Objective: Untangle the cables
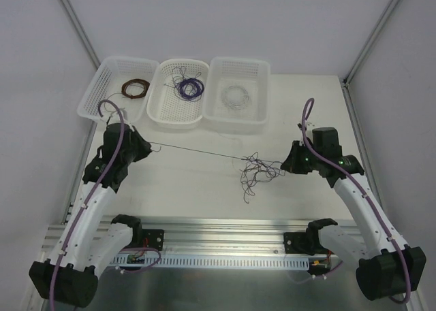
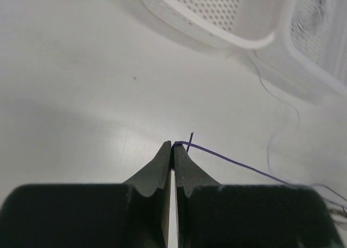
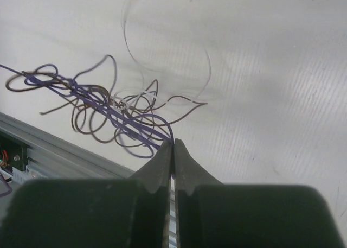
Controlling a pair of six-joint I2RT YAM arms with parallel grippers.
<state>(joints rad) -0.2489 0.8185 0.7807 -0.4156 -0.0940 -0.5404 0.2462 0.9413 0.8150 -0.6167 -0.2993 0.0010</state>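
The cables (image 1: 257,171) are a small tangle of purple, brown and pale thin wires on the white table, right of centre. My right gripper (image 1: 285,165) is shut on purple strands at the tangle's right side; the tangle (image 3: 103,107) spreads left of the right gripper (image 3: 173,142) in its wrist view. One purple wire (image 1: 197,150) runs taut from the tangle to my left gripper (image 1: 149,145), which is shut on its end. In the left wrist view the wire (image 2: 233,161) leaves the left gripper (image 2: 174,145) to the right.
Three white perforated baskets stand at the back: the left one (image 1: 95,93) holds a brown coil (image 1: 135,88), the middle one (image 1: 163,110) a purple coil (image 1: 189,87), the right one (image 1: 262,76) a white coil (image 1: 236,95). An aluminium rail (image 1: 225,229) runs along the near edge.
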